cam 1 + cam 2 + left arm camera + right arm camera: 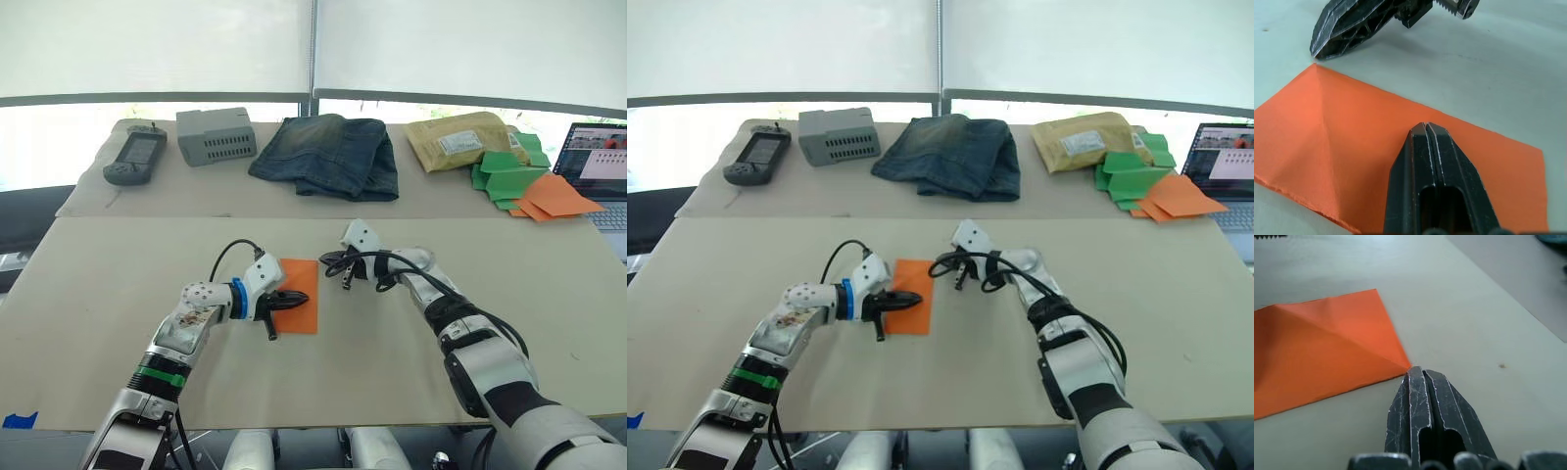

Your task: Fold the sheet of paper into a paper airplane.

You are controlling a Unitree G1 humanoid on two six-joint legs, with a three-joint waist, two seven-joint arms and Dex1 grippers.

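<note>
Large beige table (118, 294), two joined surfaces, seam running across the middle.

Along the far half, from the robot's left to right: dark handheld device (135, 157); grey vented box (217, 135); folded blue jeans (328, 155); tan padded envelope (462, 140); pile of green and orange papers (524, 176); open laptop (600, 166) at the far right edge.

On the near half, close to the centre: sheet of paper (302, 305), bright orange, lying flat on the table with a visible crease running from one corner across the sheet.

Left gripper (294, 299) positioned over the sheet from the robot's left side. Fingers (1435, 166) closed together, no gap between them, tips pressed down on the orange surface partway in from the edge. Nothing clamped between them.

Right gripper (345, 274) positioned just beside the sheet's far right corner. Fingers (1425, 401) likewise closed tight, tips resting on the bare table and touching, or nearly touching, the corner point of the sheet. Nothing clamped between them.

Black cable looped around the right wrist; a second black cable arched over the left wrist.
</note>
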